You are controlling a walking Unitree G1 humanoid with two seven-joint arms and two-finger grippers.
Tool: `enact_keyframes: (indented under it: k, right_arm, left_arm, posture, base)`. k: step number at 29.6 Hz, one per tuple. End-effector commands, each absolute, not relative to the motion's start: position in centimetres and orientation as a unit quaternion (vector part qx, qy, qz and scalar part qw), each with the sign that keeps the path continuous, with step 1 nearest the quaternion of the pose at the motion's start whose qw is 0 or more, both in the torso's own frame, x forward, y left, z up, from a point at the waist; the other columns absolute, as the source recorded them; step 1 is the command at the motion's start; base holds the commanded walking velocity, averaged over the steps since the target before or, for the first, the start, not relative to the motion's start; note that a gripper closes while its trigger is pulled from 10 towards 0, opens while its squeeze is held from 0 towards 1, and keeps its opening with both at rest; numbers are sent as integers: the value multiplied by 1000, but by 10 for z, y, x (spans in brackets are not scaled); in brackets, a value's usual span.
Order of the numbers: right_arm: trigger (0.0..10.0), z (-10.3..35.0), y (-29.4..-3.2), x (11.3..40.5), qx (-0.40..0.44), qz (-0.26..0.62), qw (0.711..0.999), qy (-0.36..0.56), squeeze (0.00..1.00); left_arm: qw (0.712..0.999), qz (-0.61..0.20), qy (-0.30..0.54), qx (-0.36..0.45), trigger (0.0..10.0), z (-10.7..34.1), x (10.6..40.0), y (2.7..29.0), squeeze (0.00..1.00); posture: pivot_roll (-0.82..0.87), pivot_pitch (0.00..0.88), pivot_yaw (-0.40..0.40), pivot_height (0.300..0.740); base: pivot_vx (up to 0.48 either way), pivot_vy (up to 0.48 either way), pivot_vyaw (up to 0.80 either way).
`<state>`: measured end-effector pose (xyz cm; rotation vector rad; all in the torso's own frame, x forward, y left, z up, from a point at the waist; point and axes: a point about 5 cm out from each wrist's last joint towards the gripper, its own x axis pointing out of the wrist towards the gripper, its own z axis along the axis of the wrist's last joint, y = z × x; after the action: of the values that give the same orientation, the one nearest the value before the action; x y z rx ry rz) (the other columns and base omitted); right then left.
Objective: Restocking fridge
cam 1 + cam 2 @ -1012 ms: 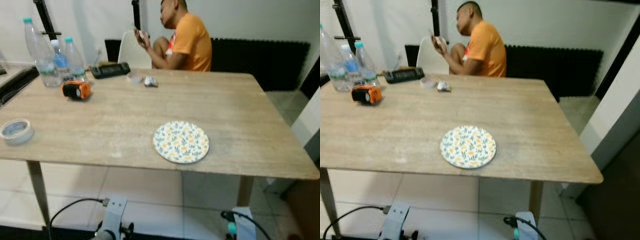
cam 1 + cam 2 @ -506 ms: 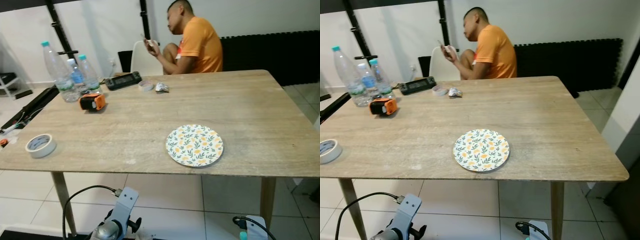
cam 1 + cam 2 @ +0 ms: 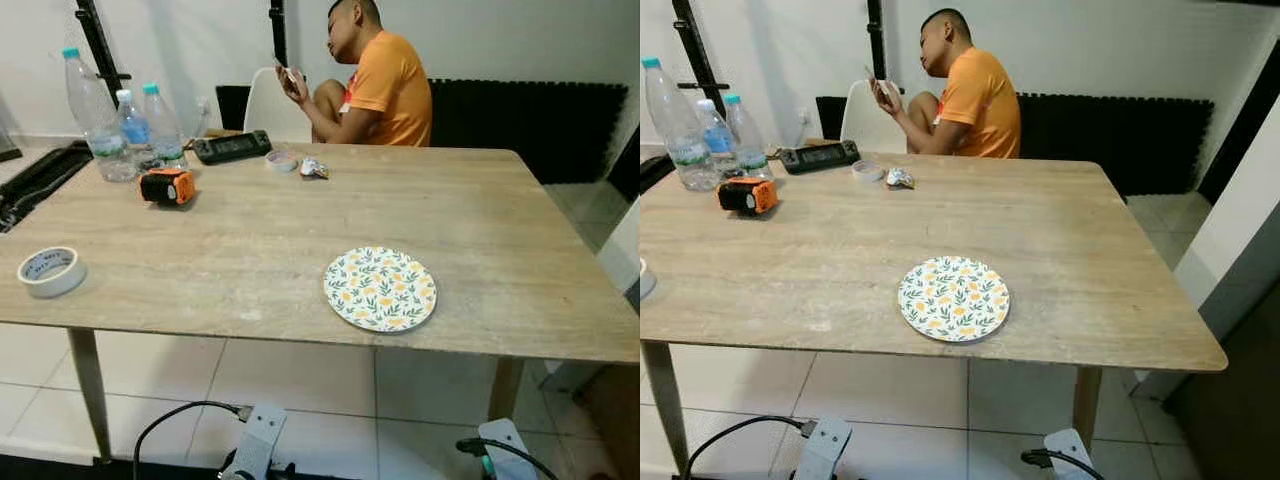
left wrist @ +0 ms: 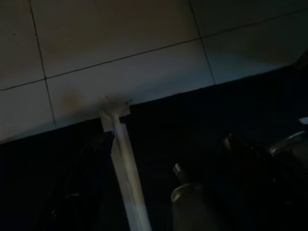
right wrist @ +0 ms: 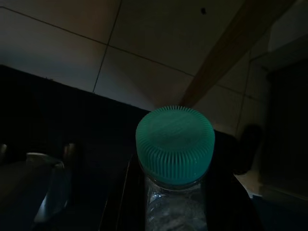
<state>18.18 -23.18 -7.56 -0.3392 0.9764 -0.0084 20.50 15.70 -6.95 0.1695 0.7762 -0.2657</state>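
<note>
A water bottle with a green cap (image 5: 174, 144) is being carried low in the right gripper (image 5: 173, 211), pinched between its fingers, probably for fridge restocking. More bottles (image 3: 120, 125) are being left standing at the table's (image 3: 500, 230) upper left; whether the idle left gripper (image 4: 163, 159) is spread cannot be told.

We see a matt, pale wood-grain worktop (image 3: 480, 230) carrying a smooth flower-printed plate (image 3: 380, 288) and clear plastic bottles (image 3: 92, 112), over a glossy tiled floor (image 3: 300, 385), while in the right wrist view a ribbed green plastic cap (image 5: 174, 143) tops a clear bottle (image 5: 175, 207).
</note>
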Motion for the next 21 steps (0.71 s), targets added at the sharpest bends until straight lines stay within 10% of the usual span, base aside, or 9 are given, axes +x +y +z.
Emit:
enact_keyframes:
  k: [1,21]
  right_arm:
    - [10000,-75,-230,184,-149,-10,872,467,0]
    - [10000,-86,-223,165,-97,-45,868,485,0]
  left_arm:
    - [911,-133,380,84,10000,-72,200,157,0]
    - [905,-138,391,98,10000,-65,215,168,0]
  posture:
    - [-82,53,-59,740]
    - [-95,45,26,740]
  base:
    - [0,0,0]
    - [0,-134,0]
